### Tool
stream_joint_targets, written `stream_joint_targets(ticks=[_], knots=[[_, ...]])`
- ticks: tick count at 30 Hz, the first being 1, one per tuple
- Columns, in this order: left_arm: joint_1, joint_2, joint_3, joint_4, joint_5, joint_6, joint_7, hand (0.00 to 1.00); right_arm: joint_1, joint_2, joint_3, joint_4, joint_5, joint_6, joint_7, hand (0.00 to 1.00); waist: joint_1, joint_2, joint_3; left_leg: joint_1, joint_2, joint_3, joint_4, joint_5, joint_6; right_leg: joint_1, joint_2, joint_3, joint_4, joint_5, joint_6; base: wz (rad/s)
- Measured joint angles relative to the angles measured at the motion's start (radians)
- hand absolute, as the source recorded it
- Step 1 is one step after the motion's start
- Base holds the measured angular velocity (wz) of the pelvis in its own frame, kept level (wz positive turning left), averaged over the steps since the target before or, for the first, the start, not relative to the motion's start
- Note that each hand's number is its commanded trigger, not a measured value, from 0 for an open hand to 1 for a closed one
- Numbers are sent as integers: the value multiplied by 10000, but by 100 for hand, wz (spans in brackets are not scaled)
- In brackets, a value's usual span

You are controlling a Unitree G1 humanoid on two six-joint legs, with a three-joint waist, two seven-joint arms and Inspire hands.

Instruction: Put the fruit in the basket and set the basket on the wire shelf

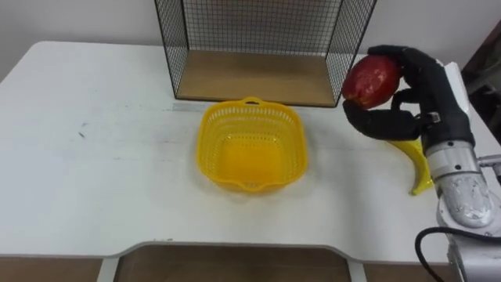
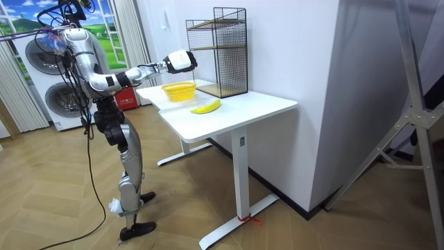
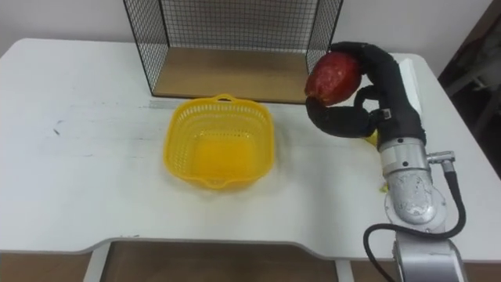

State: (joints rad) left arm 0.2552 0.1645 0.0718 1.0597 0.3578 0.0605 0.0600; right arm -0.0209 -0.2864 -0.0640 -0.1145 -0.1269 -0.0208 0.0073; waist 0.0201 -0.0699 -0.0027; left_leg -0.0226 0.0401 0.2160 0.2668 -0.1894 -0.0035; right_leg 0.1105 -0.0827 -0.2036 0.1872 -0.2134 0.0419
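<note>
Left eye view: your right hand (image 1: 424, 88) grips the round red fruit (image 1: 371, 80); release it above the yellow plastic basket (image 1: 208, 142).

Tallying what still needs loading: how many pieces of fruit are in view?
2. A red fruit is gripped in the right hand, above the table right of the yellow basket. A banana lies on the table beneath that hand, partly hidden. None lies in the basket.
</note>
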Motion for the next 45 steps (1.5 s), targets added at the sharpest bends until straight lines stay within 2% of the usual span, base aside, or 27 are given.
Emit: stream_joint_targets(ticks=[5, 9, 16, 20, 24, 25, 26, 27, 33, 37, 42, 45], knots=[[-214, 97, -186, 75, -44, -5, 4, 0, 0, -20, 669, -299, -35, 16, 776, 100, 167, -206, -15, -18, 1, 23, -19, -1, 0, -24, -1, 24, 5, 2, -2, 0], [-444, 99, -206, 208, -31, -4, 3, 0, 1, -39, 1022, -681, -19, 63, 1112, 100, 304, -315, 8, -26, -7, 14, -67, 0, 0, -46, -1, 23, 0, 4, 1, 0], [-616, 121, -538, 295, -13, 6, 1, 0, 0, -94, 1347, -874, -262, 120, 1605, 100, 488, -322, 24, 2, -12, 5, -122, 2, -5, -45, 3, 41, -14, 7, 3, 0], [-826, 98, -665, 383, -5, 6, 1, 0, 0, -141, 1626, -873, -396, 193, 1937, 100, 621, -219, 124, -21, -14, 6, -123, 1, -5, -55, 3, 28, -18, 7, 3, 0], [-852, 94, -837, 375, -8, 13, 0, 0, 0, -143, 1786, -873, -600, 370, 2184, 100, 717, -156, 157, -24, -12, 2, -134, 1, -6, -59, 6, 20, -14, 7, 3, 0], [-842, 88, -880, 375, -7, 23, -1, 0, 0, -146, 1875, -873, -640, 433, 2273, 82, 724, -159, 156, -24, -12, 1, -137, 1, -6, -61, 8, 22, -14, 7, 3, 0], [-839, 73, -889, 377, -7, 35, -1, 0, 0, -145, 1944, -873, -674, 462, 2347, 5, 727, -163, 153, -26, -12, 0, -137, 1, -6, -63, 8, 21, -14, 7, 3, 0], [-843, 67, -888, 378, -8, 44, -1, 0, -1, -144, 1975, -873, -674, 462, 2372, 0, 736, -166, 151, -26, -13, 1, -139, 1, -6, -65, 8, 25, -14, 7, 3, 0], [-911, 67, -884, 365, -10, 51, -1, 0, -8, -115, 2011, -872, -675, 666, 2377, 0, 964, -207, 117, -12, -14, 4, -124, 2, -5, -48, 8, 43, -12, 7, 3, 0], [-876, 67, -884, 366, -10, 52, -1, 0, -9, -100, 2011, -872, -677, 666, 2386, 0, 949, -203, 120, -20, -12, -7, -91, 3, -4, -18, 8, 26, -14, 7, 3, 0], [-888, 81, -1103, 335, -14, 52, -1, 0, -9, -91, 2010, -871, -670, 666, 2585, 0, 905, -137, 161, -36, -8, -17, -68, 2, -4, 46, 8, 6, -14, 7, 3, 0], [-892, 97, -1277, 290, -13, 51, -1, 0, -9, -85, 2010, -871, -667, 665, 2597, 0, 899, -126, 148, -79, -6, -22, -73, 3, -3, 29, 8, -9, -14, 8, 2, 0]])
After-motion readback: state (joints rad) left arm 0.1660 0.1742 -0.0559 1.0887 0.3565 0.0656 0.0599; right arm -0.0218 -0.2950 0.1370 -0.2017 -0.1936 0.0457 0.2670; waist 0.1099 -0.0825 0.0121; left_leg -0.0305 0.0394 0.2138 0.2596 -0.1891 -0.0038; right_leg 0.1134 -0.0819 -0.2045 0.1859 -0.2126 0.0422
